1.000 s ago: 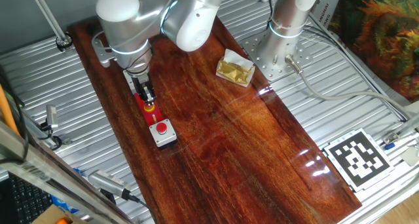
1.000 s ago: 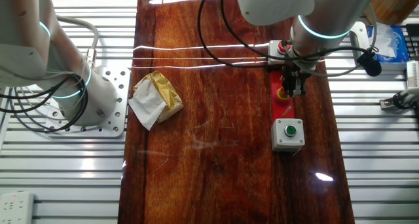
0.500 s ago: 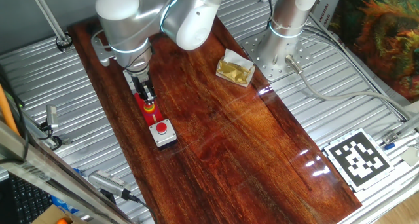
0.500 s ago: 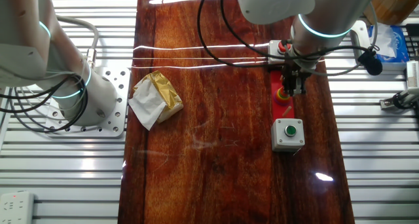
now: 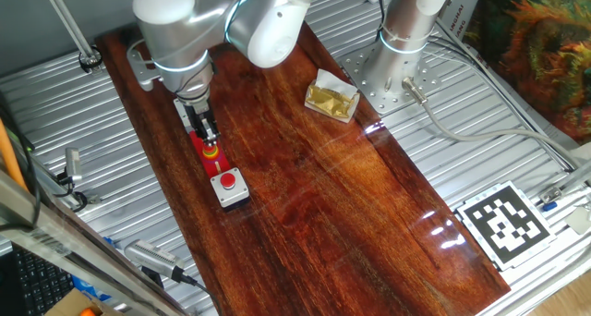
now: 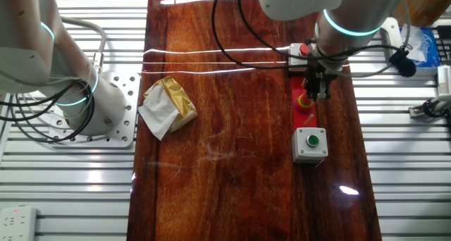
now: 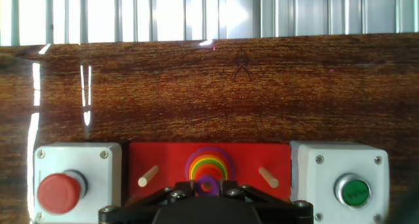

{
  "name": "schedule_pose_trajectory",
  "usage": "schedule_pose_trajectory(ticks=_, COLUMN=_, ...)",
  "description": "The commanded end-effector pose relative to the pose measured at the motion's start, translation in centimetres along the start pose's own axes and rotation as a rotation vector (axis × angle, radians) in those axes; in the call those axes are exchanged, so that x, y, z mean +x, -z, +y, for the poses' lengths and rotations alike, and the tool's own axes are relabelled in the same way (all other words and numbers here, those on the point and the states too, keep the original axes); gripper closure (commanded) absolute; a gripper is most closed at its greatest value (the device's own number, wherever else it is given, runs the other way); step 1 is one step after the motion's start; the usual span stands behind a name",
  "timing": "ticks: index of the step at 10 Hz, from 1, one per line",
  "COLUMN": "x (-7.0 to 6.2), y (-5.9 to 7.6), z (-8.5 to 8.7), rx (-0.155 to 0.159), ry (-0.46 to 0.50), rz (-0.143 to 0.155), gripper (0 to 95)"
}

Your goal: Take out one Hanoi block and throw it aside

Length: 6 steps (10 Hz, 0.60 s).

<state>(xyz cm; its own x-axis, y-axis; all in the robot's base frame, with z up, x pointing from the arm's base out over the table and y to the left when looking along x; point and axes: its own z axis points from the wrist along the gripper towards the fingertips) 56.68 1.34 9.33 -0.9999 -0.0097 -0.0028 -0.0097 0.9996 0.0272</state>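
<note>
The Hanoi block (image 7: 208, 179), a tiny purple disc with a hole, sits between my jaws in the hand view. My gripper (image 7: 207, 186) is shut on it, just over the rainbow stack of wider discs (image 7: 208, 165) on the middle peg of the red base (image 7: 167, 160). In one fixed view my gripper (image 5: 206, 137) points down at the red base (image 5: 205, 152), and in the other fixed view my gripper (image 6: 314, 94) hangs over the stack (image 6: 304, 100). The block itself is too small to see in either fixed view.
Two bare wooden pegs (image 7: 148, 175) (image 7: 268, 177) flank the stack. A grey box with a red button (image 7: 60, 188) and one with a green button (image 7: 347, 186) stand at the base's two ends. A crumpled gold and white wrapper (image 6: 167, 103) lies by the second arm's base (image 6: 106, 107).
The arm has shifted slightly upward over the red base. The jaws stay on the purple disc; nothing else has moved.
</note>
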Motion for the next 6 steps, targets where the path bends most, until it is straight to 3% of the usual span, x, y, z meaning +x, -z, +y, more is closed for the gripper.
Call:
schedule_pose_trajectory(ticks=1, x=0.1, y=0.5, z=0.1, rx=0.0, ry=0.002, rz=0.003, gripper=95.0)
schedule_pose_trajectory(ticks=4, x=0.4, y=0.8, z=0.1, rx=0.002, ry=0.009, rz=0.003, gripper=95.0)
schedule_pose_trajectory(ticks=6, x=2.2, y=0.8, z=-0.2, rx=0.003, ry=0.014, rz=-0.001, gripper=95.0)
